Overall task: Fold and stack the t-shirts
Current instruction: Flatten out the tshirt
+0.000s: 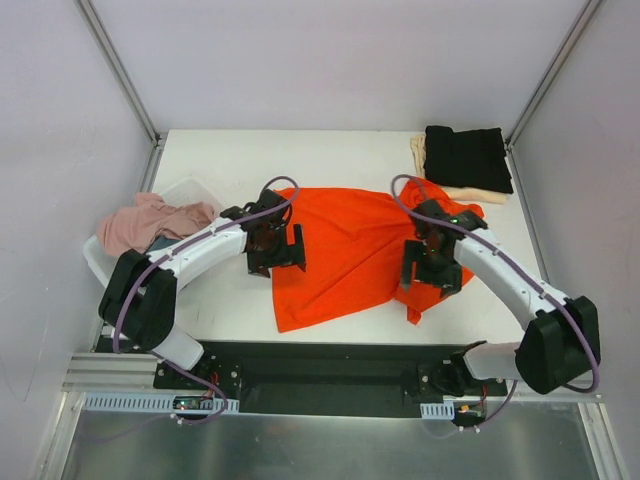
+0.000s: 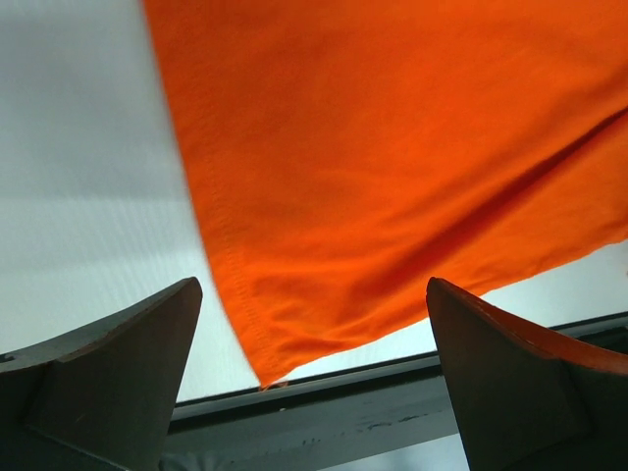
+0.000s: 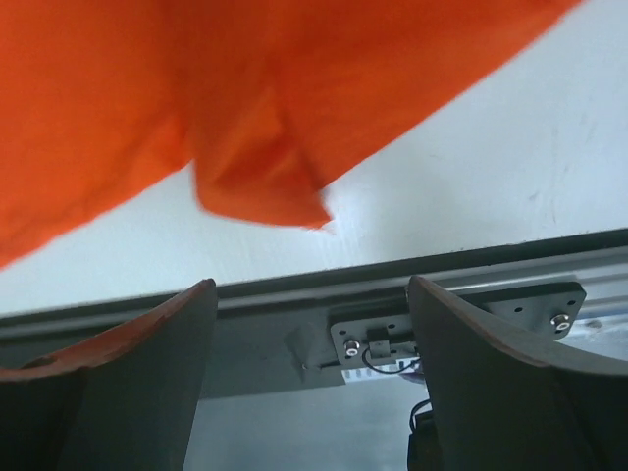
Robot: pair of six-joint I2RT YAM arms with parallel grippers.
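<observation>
A bright orange-red t-shirt point(image 1: 345, 255) lies spread on the white table between my arms. My left gripper point(image 1: 283, 248) hangs open over its left edge; in the left wrist view the orange-red t-shirt point(image 2: 392, 167) shows with its hemmed corner between the spread fingers point(image 2: 128, 343). My right gripper point(image 1: 431, 268) is open above the shirt's right side; its wrist view shows the orange cloth point(image 3: 196, 108) with a small flap near the table's front edge and nothing between the fingers point(image 3: 471, 343). A folded black t-shirt point(image 1: 465, 158) rests on a cream-beige one point(image 1: 470, 192) at the back right.
A white plastic tub point(image 1: 100, 262) at the left edge holds a crumpled dusty pink t-shirt point(image 1: 150, 222) with a bit of grey-blue cloth under it. Metal frame posts rise at both back corners. The table's front edge and black rail point(image 1: 330, 365) run just below the shirt.
</observation>
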